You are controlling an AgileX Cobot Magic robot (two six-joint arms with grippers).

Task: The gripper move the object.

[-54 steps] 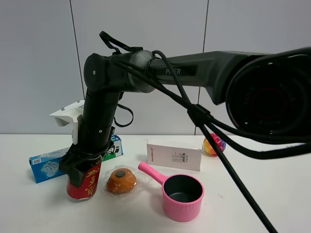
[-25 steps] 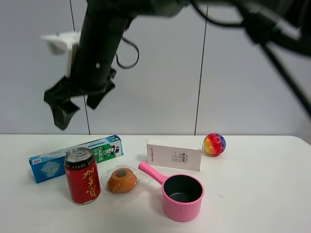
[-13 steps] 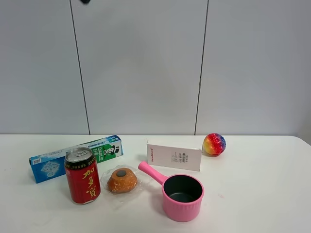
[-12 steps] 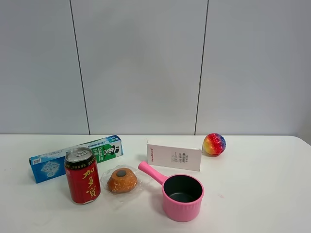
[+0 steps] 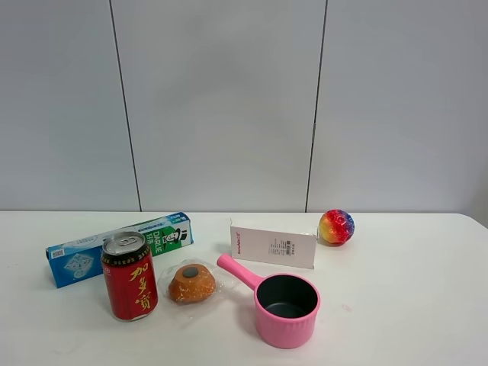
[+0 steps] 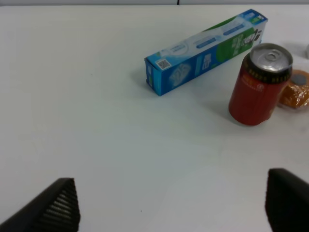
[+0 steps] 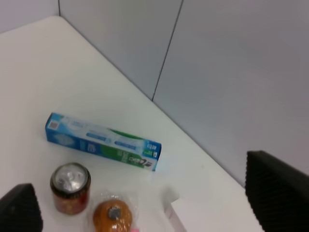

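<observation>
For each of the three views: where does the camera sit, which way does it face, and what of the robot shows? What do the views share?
Exterior high: off the arms, facing the wall across the table; no robot part shows.
Left wrist: low over the table, looking down at the red drink can and toothpaste box; the open left gripper shows only as fingertips.
Right wrist: high up, tilted down toward the wall; the open right gripper frames the scene.
Shared: all three show the can, box and wrapped bun.
</observation>
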